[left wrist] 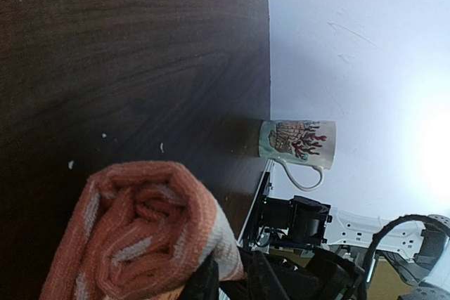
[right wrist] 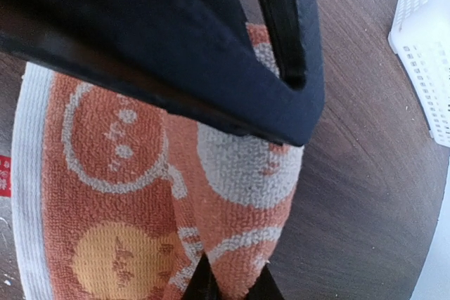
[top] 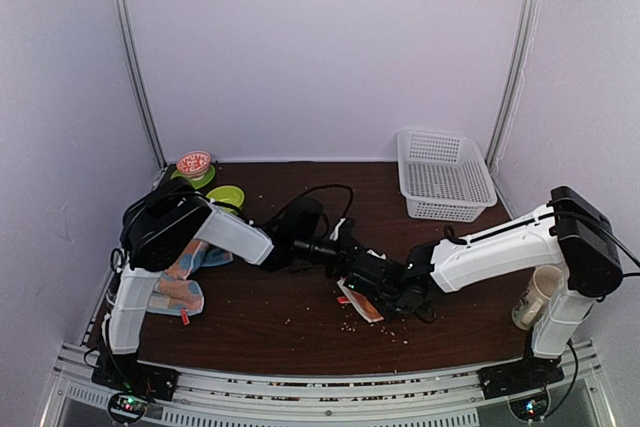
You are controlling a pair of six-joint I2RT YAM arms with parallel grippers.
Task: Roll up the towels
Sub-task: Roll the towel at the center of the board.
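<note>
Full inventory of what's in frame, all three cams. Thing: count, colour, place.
orange towel: 1, orange with white print, table centre, partly rolled
light-blue towel: 1, light blue with pastel patches, left side, partly under the left arm
basket: 1, white, far right
mug: 1, pale with red coral print, right edge
green round items: 2, far left
red-and-white round thing: 1, on the farther green item
crumbs: scattered, pale, centre
table: 1, dark wood
left gripper: at the orange towel, grip unclear
right gripper: closed on the orange towel
</note>
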